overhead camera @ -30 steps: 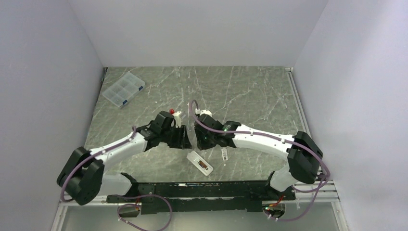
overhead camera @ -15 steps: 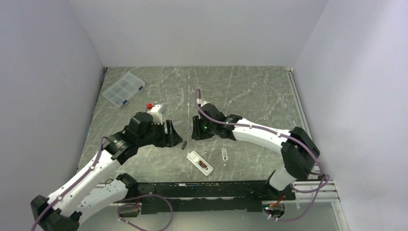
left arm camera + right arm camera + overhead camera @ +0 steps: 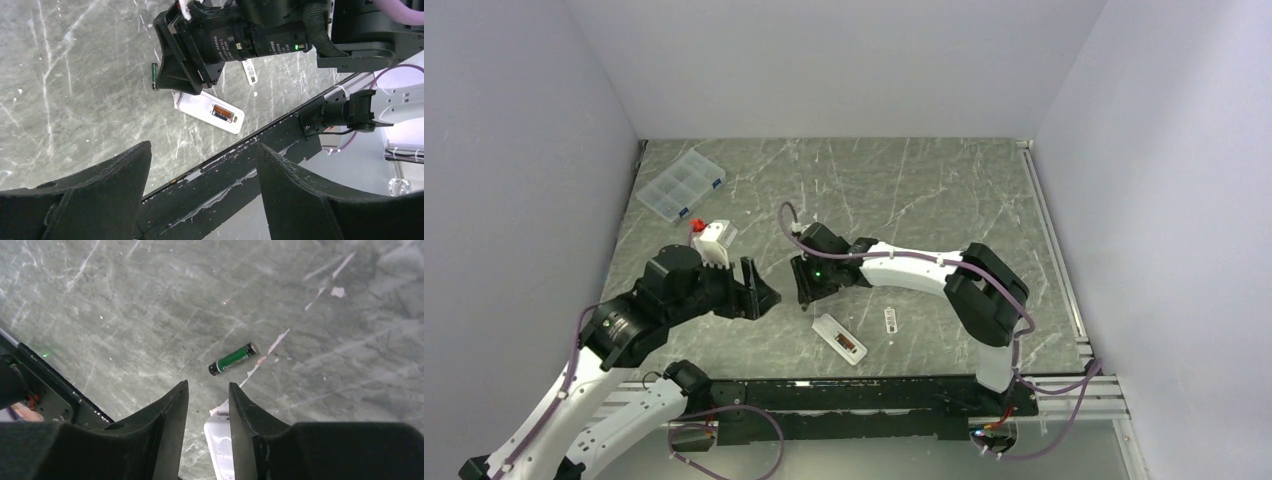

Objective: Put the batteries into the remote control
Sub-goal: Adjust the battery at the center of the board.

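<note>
The remote control [image 3: 839,338] lies back-up on the table near the front edge, and its reddish-brown battery recess [image 3: 223,112] is exposed. One dark green battery [image 3: 233,359] lies loose on the table just beyond my right fingertips; it also shows in the left wrist view [image 3: 155,75]. A second battery lies in the remote's recess. My right gripper [image 3: 207,385] is open a little and empty, hovering low over the remote's end and the battery. My left gripper [image 3: 202,147] is wide open and empty, raised to the left of them [image 3: 759,292].
A small white flat cover piece [image 3: 890,319] lies right of the remote. A clear compartment box with blue clips [image 3: 680,185] sits at the back left. The black base rail [image 3: 240,165] runs along the front edge.
The left arm has pulled back to the left and risen. The right gripper has swung left to above the battery, which came to lie on the table beside the remote.
</note>
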Robot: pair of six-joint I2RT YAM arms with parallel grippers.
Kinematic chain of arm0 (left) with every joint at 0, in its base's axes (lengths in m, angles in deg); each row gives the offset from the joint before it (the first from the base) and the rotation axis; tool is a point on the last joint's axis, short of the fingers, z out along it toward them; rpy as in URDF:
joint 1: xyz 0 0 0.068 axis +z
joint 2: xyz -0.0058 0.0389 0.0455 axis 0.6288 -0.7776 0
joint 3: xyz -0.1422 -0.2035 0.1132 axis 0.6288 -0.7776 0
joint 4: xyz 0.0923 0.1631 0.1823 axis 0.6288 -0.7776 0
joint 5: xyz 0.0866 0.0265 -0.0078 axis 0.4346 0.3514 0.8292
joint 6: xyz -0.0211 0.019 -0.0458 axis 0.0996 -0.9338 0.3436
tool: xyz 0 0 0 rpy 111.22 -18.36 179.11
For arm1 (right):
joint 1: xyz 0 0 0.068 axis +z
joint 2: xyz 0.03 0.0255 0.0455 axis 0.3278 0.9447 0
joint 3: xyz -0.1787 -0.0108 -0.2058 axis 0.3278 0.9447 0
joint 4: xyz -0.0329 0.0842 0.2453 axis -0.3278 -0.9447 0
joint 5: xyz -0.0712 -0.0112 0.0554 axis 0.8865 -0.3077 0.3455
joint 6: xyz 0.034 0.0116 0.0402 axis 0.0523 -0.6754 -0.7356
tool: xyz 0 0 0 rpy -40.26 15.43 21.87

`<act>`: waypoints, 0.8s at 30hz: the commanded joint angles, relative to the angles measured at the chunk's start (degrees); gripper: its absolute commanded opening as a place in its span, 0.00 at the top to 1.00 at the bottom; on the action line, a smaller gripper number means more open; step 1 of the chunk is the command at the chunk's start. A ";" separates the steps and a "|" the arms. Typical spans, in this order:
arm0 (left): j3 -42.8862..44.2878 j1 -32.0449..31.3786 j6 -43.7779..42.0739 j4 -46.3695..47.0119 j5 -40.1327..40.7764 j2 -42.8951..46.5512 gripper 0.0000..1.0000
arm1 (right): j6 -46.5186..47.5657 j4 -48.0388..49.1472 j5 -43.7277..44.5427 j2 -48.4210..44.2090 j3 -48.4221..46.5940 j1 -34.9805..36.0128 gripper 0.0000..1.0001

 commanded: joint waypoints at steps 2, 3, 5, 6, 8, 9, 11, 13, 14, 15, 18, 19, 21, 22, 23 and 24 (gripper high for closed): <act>2.90 -0.18 -3.52 -3.62 0.72 1.87 0.17 | 11.22 -3.29 3.94 0.88 -5.78 0.87 0.60; 2.95 -0.08 -3.91 -3.77 0.48 2.18 0.17 | 13.78 -3.57 4.10 1.24 -6.33 0.87 0.58; 2.84 -0.18 -4.67 -3.71 0.13 2.83 0.15 | 18.57 -4.49 4.37 1.85 -7.60 0.87 0.56; 2.80 -0.15 -4.93 -3.65 0.11 3.29 0.14 | 20.83 -4.63 4.57 2.00 -7.91 0.87 0.55; 2.34 -0.19 -5.09 -3.36 0.31 4.06 0.09 | 24.46 -3.98 4.96 2.03 -7.87 0.83 0.54; 1.96 -0.19 -5.13 -2.93 -0.06 4.45 0.07 | 26.30 -3.54 4.50 2.15 -7.76 0.87 0.54; 0.93 -0.14 -5.23 -1.84 -1.05 5.13 0.03 | 28.67 -3.41 4.12 2.99 -8.48 0.87 0.53; 0.52 -0.14 -5.09 -1.74 -1.36 5.37 0.01 | 28.90 -4.04 4.45 4.70 -10.14 0.82 0.54; 0.45 -0.20 -5.09 -1.63 -1.57 5.54 0.01 | 28.79 -4.64 4.57 5.79 -11.43 0.79 0.55; 0.34 -0.15 -5.17 -1.39 -1.71 5.82 0.01 | 28.75 -5.42 4.56 6.98 -12.74 0.79 0.57; -0.10 -0.19 -5.10 -1.09 -2.03 6.48 0.01 | 28.09 -7.61 4.68 10.41 -16.83 0.78 0.69; -0.16 -0.22 -5.09 -1.02 -2.05 6.70 0.01 | 27.60 -8.25 5.14 11.29 -17.98 0.79 0.72; -0.30 -0.14 -5.13 -1.02 -2.15 6.95 0.01 | 27.20 -8.97 6.03 12.54 -19.24 0.79 0.75; -0.32 -0.19 -5.10 -1.03 -2.13 7.00 0.01 | 27.07 -9.20 6.28 12.88 -19.59 0.74 0.77; -0.31 -0.21 -5.09 -0.99 -2.15 7.12 0.01 | 27.03 -9.69 6.53 13.24 -20.04 0.70 0.80; -0.34 -0.14 -5.09 -0.99 -2.11 7.21 0.01 | 27.09 -10.32 6.58 13.72 -20.52 0.70 0.83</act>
